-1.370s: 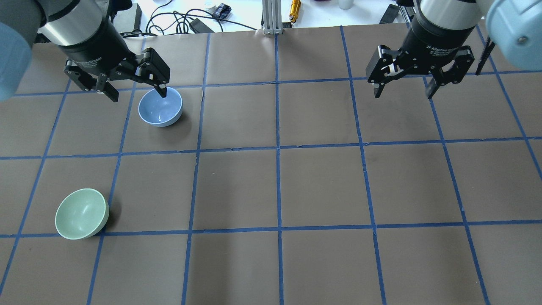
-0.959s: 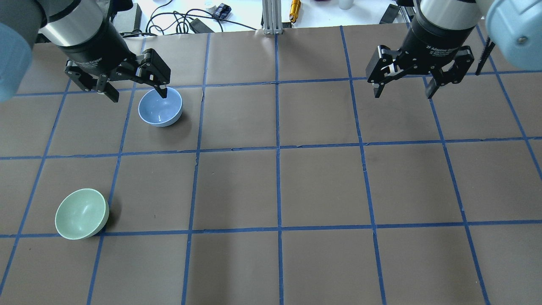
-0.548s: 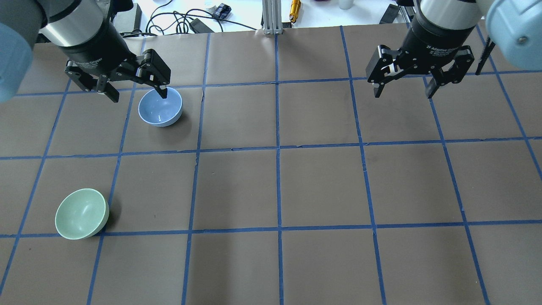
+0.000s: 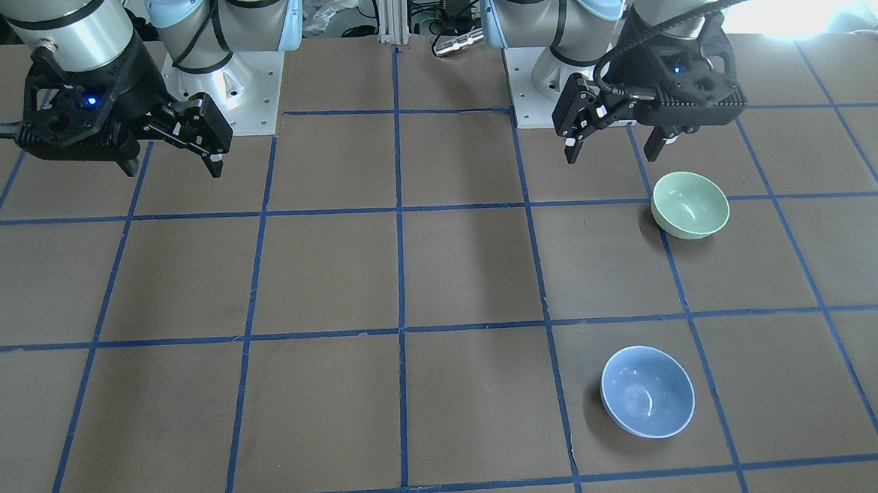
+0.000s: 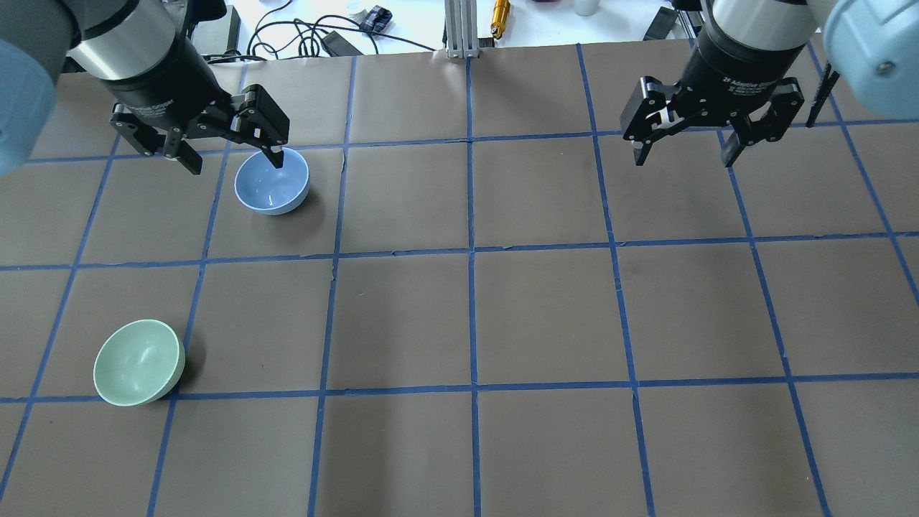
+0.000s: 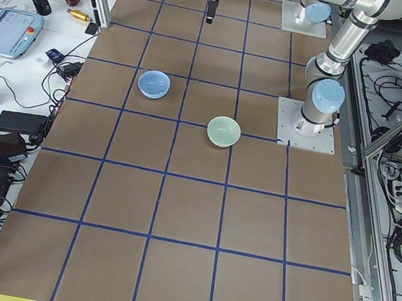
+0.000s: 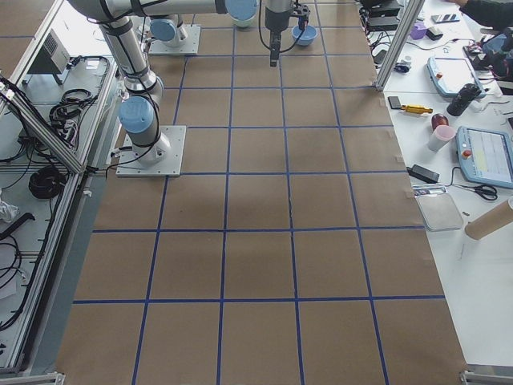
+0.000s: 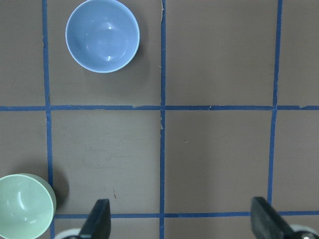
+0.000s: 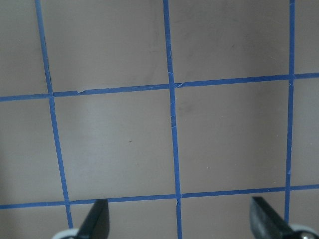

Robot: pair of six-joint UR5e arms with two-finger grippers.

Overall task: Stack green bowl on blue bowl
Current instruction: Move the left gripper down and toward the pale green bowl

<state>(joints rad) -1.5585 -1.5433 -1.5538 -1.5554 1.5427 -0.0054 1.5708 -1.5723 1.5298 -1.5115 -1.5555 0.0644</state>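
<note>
Blue tape lines (image 5: 472,316) grid the brown table (image 5: 546,316); black cables (image 5: 283,30) and an orange tool (image 5: 500,16) lie beyond.

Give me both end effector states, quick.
Left end effector: open, holding nothing.
Right end effector: open, holding nothing.

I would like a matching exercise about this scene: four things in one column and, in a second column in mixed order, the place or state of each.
Column 1
1. green bowl
2. blue bowl
3. left gripper
4. right gripper

Column 2
A. open, above the half of the table without bowls
B. on the table, the one farther from the robot
C. open, above the half of the table with both bowls
D. on the table, the one nearer the robot

Pairs: 1-D, 2-B, 3-C, 4-A
</note>
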